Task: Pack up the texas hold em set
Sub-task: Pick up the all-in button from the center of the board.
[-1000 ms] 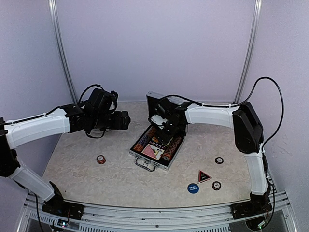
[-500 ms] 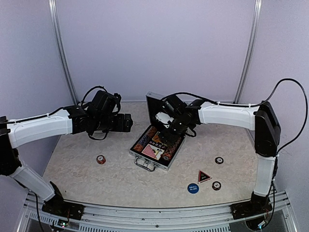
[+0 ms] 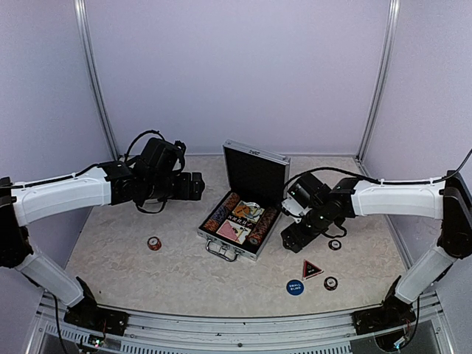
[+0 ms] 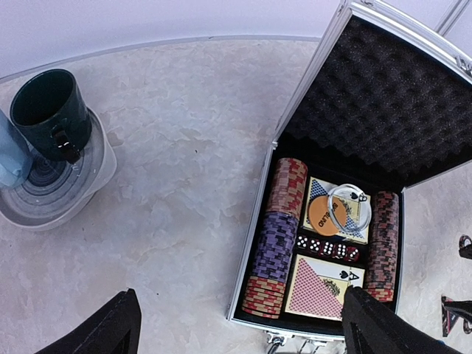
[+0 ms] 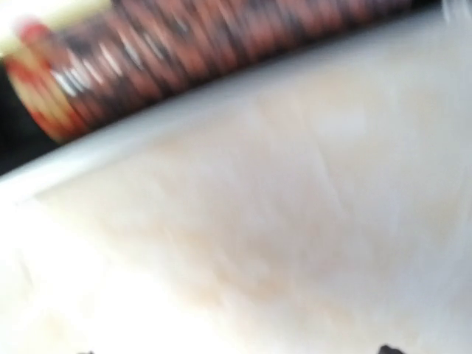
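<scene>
— On the table's middle, what is item one?

— Item 1: silver case (image 4: 254, 228), open, handle toward the near edge. The lid (image 4: 391, 96) stands upright at the far side and is lined with black ridged foam.

— Contents?

— Item 2: chip rows (image 4: 276, 247), one along each side wall. Item 3: two card decks (image 4: 317, 287), one near and one far. Item 4: red dice (image 4: 328, 248) in a line between the decks. Item 5: an orange button (image 4: 321, 214) and a pale ringed button (image 4: 348, 209), both lying on the far deck.

— Outside the case?

— Item 6: triangle marker (image 3: 312, 269), on the table to the near right. Item 7: blue button (image 3: 295, 287), just beside the marker. Item 8: two dark buttons (image 3: 335, 245), right of the case. Item 9: reddish button (image 3: 154, 243), well apart on the left.

— And your pincers?

— My left pincer (image 3: 193, 186) hangs raised to the left of the case. Its fingers (image 4: 118, 328) are spread wide, with nothing between them. My right pincer (image 3: 291, 240) sits low over the table, just right of the case. Its own camera gives only a blur of chips and case rim, but its jaws stand open.

— Other stock?

— A dark-green mug (image 4: 51, 110) and a light-blue mug (image 4: 11, 158), side by side on a plate (image 4: 66, 203), left of the case.
</scene>
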Available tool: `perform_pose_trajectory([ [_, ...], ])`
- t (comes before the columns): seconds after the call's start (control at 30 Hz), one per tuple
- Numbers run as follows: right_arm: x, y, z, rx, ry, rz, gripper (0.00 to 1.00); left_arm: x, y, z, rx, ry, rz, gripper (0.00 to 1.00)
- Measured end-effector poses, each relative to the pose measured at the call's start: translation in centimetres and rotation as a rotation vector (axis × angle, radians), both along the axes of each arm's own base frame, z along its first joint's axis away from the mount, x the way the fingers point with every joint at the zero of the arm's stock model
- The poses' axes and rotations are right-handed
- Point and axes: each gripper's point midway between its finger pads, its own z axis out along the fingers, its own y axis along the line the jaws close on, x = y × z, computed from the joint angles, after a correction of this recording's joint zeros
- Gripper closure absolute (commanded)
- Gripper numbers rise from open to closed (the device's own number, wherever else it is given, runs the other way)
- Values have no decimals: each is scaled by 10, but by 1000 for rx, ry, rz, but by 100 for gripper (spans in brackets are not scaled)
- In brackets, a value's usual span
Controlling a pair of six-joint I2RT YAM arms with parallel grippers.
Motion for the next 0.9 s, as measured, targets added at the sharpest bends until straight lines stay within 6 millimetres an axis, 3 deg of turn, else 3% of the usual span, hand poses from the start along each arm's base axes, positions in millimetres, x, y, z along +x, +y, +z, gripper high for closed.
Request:
perform_pose_trajectory([
  [0.2, -18, -27, -16, 28, 93, -110, 18, -1, -3, -3, 8, 2, -10, 7],
  [0.57, -52, -40, -35, 70, 238, -207, 16, -2, -14, -12, 28, 17, -34, 7],
  [0.9, -69, -52, -42, 35, 283, -287, 11, -5, -21, -17, 36, 26, -49, 7],
])
